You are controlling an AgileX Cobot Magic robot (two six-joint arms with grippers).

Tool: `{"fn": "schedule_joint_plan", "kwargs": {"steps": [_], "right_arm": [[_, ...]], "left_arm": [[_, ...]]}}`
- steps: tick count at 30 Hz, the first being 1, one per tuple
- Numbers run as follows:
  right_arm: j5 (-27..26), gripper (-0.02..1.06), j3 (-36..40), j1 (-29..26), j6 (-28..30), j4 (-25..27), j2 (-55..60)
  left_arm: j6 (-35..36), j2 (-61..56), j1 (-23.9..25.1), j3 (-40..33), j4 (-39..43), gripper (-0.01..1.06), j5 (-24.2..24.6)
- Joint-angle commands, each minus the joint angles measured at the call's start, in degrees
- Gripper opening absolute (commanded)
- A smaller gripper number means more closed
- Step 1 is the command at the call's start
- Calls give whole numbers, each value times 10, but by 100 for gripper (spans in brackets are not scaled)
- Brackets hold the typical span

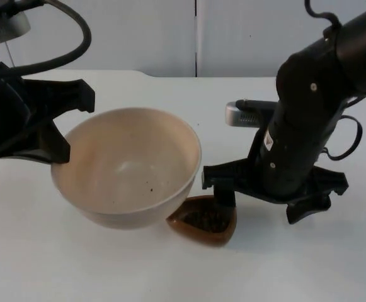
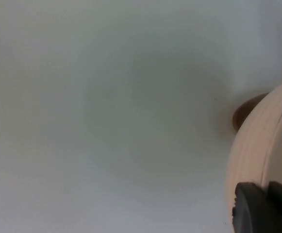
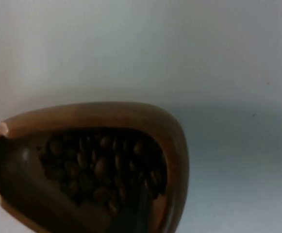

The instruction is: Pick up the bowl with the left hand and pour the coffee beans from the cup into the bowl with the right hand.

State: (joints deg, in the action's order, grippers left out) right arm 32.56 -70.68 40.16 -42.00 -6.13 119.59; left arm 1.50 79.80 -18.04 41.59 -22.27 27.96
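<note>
The large cream-coloured ceramic bowl [image 1: 127, 167] is held up above the white table [image 1: 38, 264], tilted so its opening faces up and slightly toward the front edge; a few dark specks lie on its pale inner wall. The left end effector [image 1: 60, 126] clamps the bowl's rim on the side facing the table's left edge, one black finger [image 1: 69, 97] on the far side of the rim and the other beside the near side; in the left wrist view a black fingertip [image 2: 264, 208] presses on the bowl's ribbed outer wall [image 2: 262, 145], so this end effector is closed on the bowl. Just beside the bowl, toward the table's front edge and right, is the small brown, rounded-triangular cup [image 1: 205, 220], on the table, lower than the raised bowl. The cup holds a heap of dark roasted coffee beans [image 3: 104, 162], seen piled inside it in the right wrist view, and none appear poured out. The right end effector [image 1: 227, 192] reaches down from the right arm onto the cup's far rim; one finger dips inside the cup among the beans, but it is wide open and does not yet grip the cup's wall. Beyond the table's back edge stands the grey partition wall [image 1: 170, 31].
</note>
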Motion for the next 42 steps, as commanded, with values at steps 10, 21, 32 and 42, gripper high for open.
{"fn": "schedule_joint_plan", "kwargs": {"steps": [10,21,32,42], "right_arm": [[-22,82,-2,4,-2,3,19],[-24,74,-2,4,5,0,25],[-26,34,-2,4,5,-13,25],[-31,2,-2,4,9,-17,25]], "left_arm": [[5,-6,1,-2,-8,0,-2],[5,-6,1,-2,-10,0,-4],[5,-6,1,-2,-13,0,-4],[5,-6,1,-2,-13,0,-4]]}}
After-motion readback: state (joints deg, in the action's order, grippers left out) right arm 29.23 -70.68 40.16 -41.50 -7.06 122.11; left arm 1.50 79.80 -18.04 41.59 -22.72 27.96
